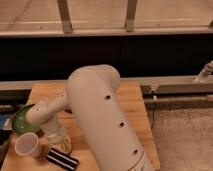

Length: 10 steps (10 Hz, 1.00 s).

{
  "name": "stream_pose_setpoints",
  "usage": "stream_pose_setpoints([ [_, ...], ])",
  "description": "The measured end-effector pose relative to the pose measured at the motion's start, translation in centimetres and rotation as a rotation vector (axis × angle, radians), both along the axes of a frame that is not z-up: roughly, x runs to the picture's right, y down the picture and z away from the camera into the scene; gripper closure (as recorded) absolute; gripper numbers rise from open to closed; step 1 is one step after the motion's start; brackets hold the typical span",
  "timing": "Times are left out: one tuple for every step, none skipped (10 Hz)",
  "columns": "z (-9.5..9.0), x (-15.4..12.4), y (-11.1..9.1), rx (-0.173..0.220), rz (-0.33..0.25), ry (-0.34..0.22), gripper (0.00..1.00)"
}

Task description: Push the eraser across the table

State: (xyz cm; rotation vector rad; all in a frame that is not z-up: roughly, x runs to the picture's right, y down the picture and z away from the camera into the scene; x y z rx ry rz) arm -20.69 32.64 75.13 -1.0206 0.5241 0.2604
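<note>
Low over the near-left part of the table, gripper poised just above and behind the eraser – whether clenched or released cannot be told from this angle. Eraser lying flat near the front edge, turned at a slant, with the paper cup just beside it to the left and the green bowl farther back. Seemingly at the contact stage of the push, though touching or a hair apart is not clear.

For a clean push: probably best to meet the long side of the block near its middle, keeping low and level so that it slides rather than pivots or tips. Off-centre contact likely to spin it further. Wise to steer away from the cup, which looks light enough to topple at a nudge, and away from the front edge, where little room remains.

Slim black rectangular block, two pale stripes along its length – flat-faced, likely to glide readily on smooth wood. Tabletop of light-brown butcher-block planks, rectangular, with a dull sheen. Cup pale, round-mouthed and tapered; bowl glossy green and shallow. Arm bulky, rounded, off-white, dotted with small dark holes.
</note>
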Motion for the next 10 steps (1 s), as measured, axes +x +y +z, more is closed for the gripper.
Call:
stream_pose_setpoints([
  [-0.1,-0.1,0.1,-0.002,0.0,-0.011,1.0],
  [-0.6,-0.7,0.0,0.003,0.005,-0.03,1.0],
  [-1.1,-1.0,-0.2,0.012,-0.001,-0.037,1.0],
  [-1.7,-1.0,-0.7,0.035,-0.005,-0.033,1.0],
  [-2.8,-0.9,-1.8,0.081,-0.007,-0.021,1.0],
  [-3.9,-0.6,-3.1,0.124,0.0,-0.007,1.0],
  [-4.8,0.1,-4.6,0.173,0.016,0.015,1.0],
  [-5.3,1.1,-6.2,0.223,0.042,0.046,1.0],
  [-5.0,2.8,-8.1,0.28,0.091,0.084,1.0],
  [-4.8,3.7,-8.9,0.302,0.112,0.103,1.0],
])
